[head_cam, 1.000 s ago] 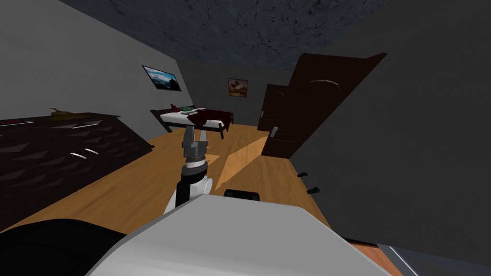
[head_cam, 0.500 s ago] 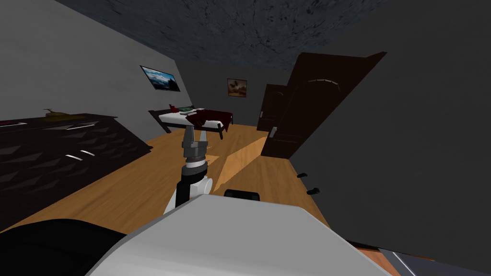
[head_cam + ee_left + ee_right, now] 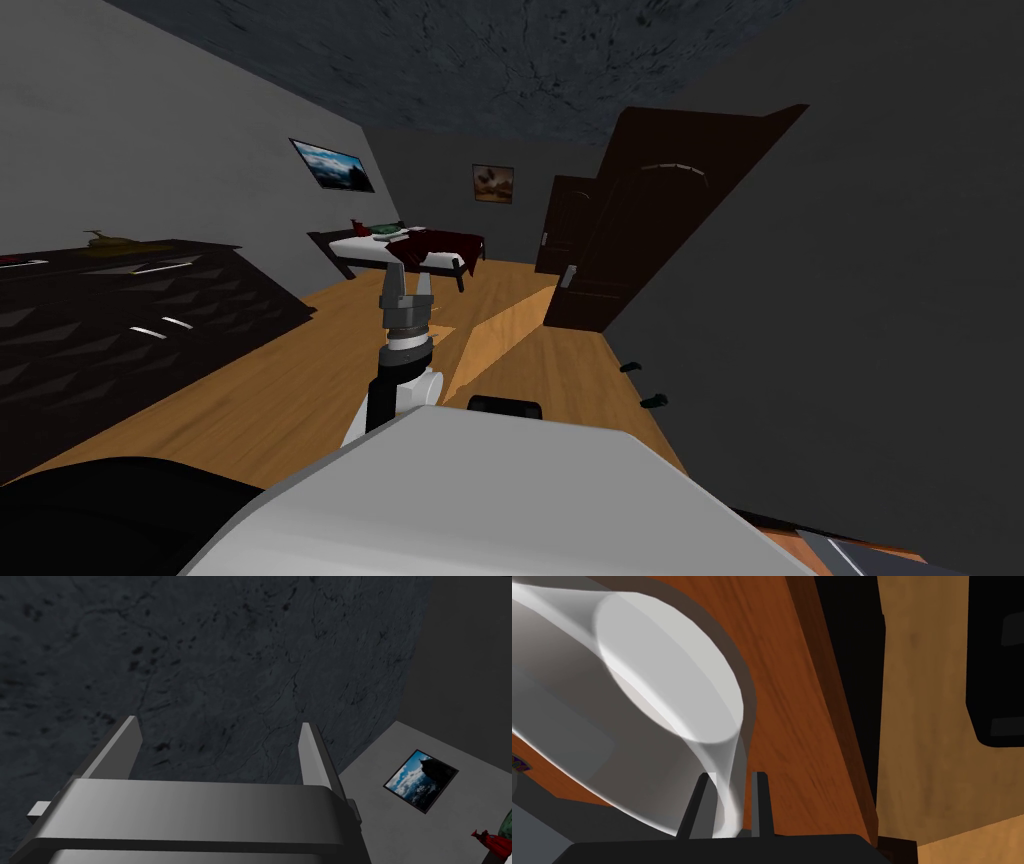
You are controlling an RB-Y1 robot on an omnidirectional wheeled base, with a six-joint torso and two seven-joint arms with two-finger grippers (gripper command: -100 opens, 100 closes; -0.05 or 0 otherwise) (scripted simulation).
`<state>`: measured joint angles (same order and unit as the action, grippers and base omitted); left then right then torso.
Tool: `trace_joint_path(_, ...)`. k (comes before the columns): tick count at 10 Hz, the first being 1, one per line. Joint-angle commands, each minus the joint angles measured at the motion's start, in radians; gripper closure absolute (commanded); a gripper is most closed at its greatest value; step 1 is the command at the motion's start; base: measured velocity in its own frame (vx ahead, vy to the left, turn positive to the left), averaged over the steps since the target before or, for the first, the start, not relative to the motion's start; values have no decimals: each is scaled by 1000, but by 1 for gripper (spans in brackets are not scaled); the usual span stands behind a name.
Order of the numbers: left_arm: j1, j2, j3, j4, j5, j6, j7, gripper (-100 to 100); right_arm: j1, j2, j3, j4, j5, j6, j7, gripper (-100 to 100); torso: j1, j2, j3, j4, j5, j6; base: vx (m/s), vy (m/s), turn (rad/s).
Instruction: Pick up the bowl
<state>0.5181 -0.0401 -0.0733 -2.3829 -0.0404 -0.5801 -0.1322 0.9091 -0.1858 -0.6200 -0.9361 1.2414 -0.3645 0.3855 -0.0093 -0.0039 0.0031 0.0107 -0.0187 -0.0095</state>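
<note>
Right wrist view: the bowl, pale and partly see-through, is seen with its wall caught between the two fingers of the right end effector. The fingers stand close together, one inside the rim and one outside, so the end effector is judged to be closed on the bowl's wall. The bowl lies over a reddish-brown wooden desk, on the part near the desk's long edge. Beyond that edge a black gap and then the light wooden floor are seen. A soft shadow is cast on the desk around the bowl's base. Whether the base is touching the desk or has cleared it cannot be told.

The left end effector is held up in front of the chest, pointing upward, with its fingers spread wide and nothing between them. It is well apart from the bowl and takes no part in the grasp.

The step in hand is judged to be the pinch on the rim, with the lift to follow. A straight rise from the desk is called for, with the grip kept firm, since a thin wall held at one point could pivot or slip between the blades. The bowl should also be kept level and drawn clear of the desk's edge.
</note>
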Motion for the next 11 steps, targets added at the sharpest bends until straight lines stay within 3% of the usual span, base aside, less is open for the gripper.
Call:
trace_joint_path(1, 0, 0, 0, 0, 0, 0, 0, 0, 7, 0, -14, -12, 36, 6, -15, 100, 0, 0, 0, 0, 0, 0, 8, -7, 3)
trace_joint_path(2, 0, 0, 0, 0, 0, 0, 0, 0, 28, 52, -62, -28, 72, -41, -7, 100, 1, 1, 0, 0, 0, 0, 54, -45, -11)
trace_joint_path(5, 0, 0, 0, 0, 0, 0, 0, 0, 28, 71, -123, -28, 145, -41, -7, 100, 1, -1, -1, -1, 1, 0, 30, -26, -4)
trace_joint_path(6, 0, 0, 0, 0, 0, 0, 0, 0, 48, 122, -166, -45, 182, -89, 2, 100, 3, 0, 0, -1, 2, 0, 40, -31, -8)
trace_joint_path(7, 0, 0, 0, 0, 0, 0, 0, 0, 48, 143, -197, -45, 208, -89, 2, 100, 3, -1, -1, -2, 2, 0, 47, -46, -19)
trace_joint_path(8, 0, 0, 0, 0, 0, 0, 0, 0, 48, 143, -214, -45, 252, -89, 2, 100, 3, -2, -2, -2, 2, 0, 30, -26, -3)
trace_joint_path(9, 0, 0, 0, 0, 0, 0, 0, 0, 48, 143, -231, -45, 253, -89, 2, 100, 3, -2, -2, -2, 2, -1, 13, -8, 7)
trace_joint_path(10, 0, 0, 0, 0, 0, 0, 0, 0, 52, 142, -212, -54, 253, -84, -17, 100, 4, -1, -2, -2, 3, -1, 0, 0, 0)
trace_joint_path(11, 0, 0, 0, 0, 0, 0, 0, 0, 51, 142, -216, -51, 252, -85, -12, 0, 5, -1, -2, -2, 3, -1, 0, 0, 0)
